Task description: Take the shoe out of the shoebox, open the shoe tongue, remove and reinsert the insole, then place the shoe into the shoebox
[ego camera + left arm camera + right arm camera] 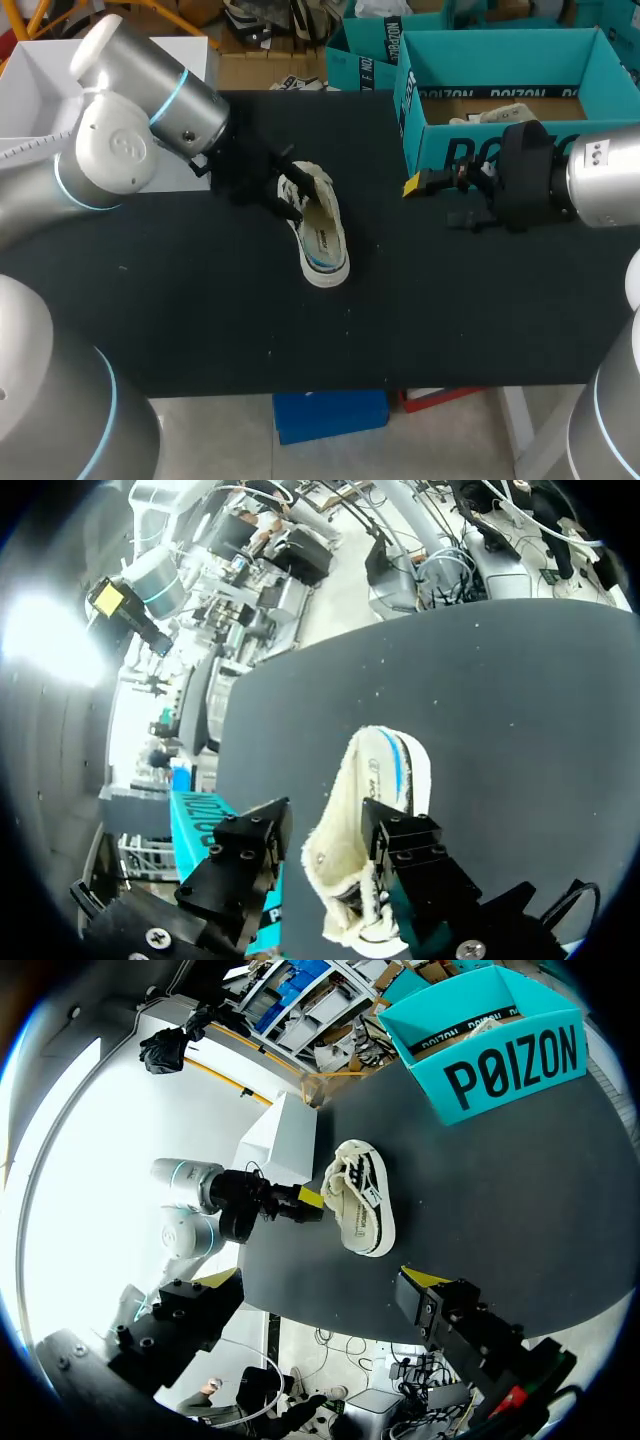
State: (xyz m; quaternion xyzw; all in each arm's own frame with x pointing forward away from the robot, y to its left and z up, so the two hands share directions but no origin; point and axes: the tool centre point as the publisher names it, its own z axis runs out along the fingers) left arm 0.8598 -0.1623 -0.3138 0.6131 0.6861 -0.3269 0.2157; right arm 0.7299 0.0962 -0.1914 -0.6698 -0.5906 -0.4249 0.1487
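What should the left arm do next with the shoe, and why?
Probably shut the left gripper on the shoe's upper edge. The shoe lies on the table, out of the box. One finger sits against its opening and the other stands apart, so nothing is gripped yet.

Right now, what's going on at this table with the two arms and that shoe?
The shoe is out of the teal shoebox and lies on the black table. The left arm's tool is at the shoe's laced end, open, with the shoe between its fingers and one finger against the shoe's opening. The right arm's tool hangs open and empty in front of the shoebox, apart from the shoe. The insole can be seen in place.
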